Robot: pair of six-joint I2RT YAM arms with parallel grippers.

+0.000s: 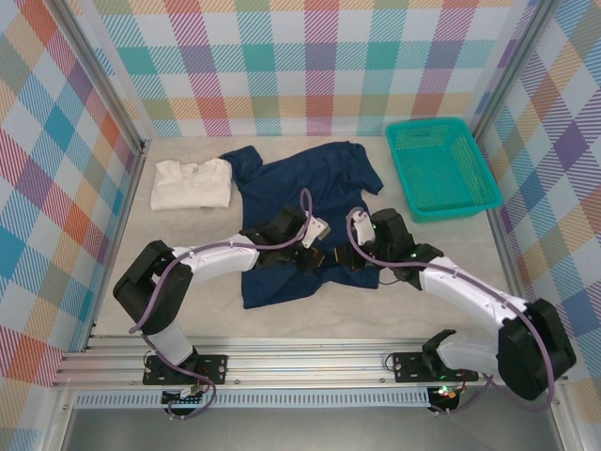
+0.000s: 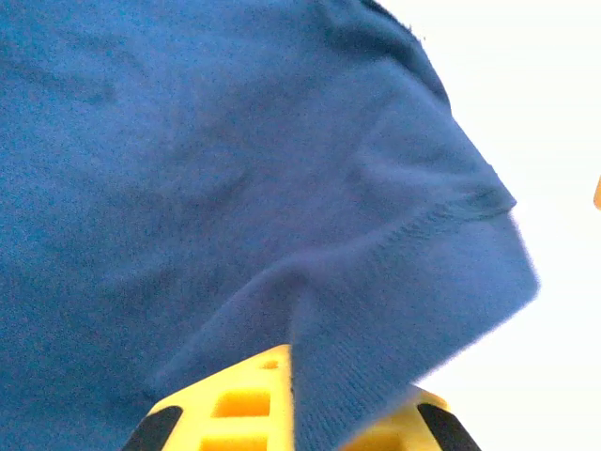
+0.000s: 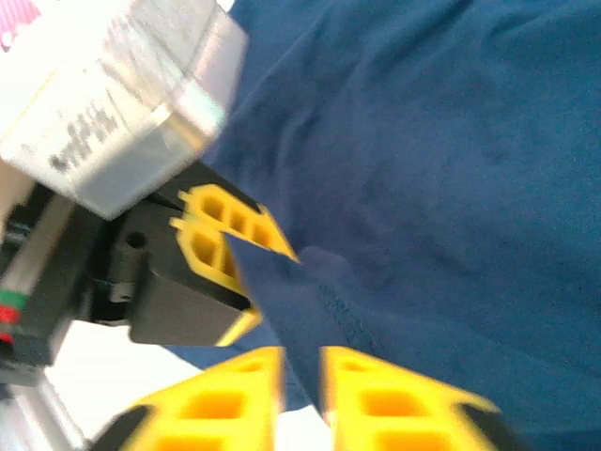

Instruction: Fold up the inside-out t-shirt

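Note:
The inside-out t-shirt [image 1: 310,178] is dark navy and lies spread across the middle of the table, partly rumpled. Both grippers meet over its lower right part. My left gripper [image 1: 321,254] is shut on a fold of its hem; in the left wrist view the ribbed cloth [image 2: 235,169] runs down between the yellow fingers [image 2: 225,404]. In the right wrist view the left gripper [image 3: 223,240] pinches a pointed corner of the t-shirt [image 3: 451,188]. My right gripper [image 3: 300,395] stands a little higher, jaws slightly apart, with that corner hanging in the gap. In the top view the right gripper [image 1: 347,256] sits close beside the left one.
A folded white shirt [image 1: 191,183] lies at the back left, touching the navy sleeve. A teal mesh basket [image 1: 441,167] stands at the back right. Checked walls close in the table [image 1: 451,282] on three sides. Bare tabletop lies along the front edge.

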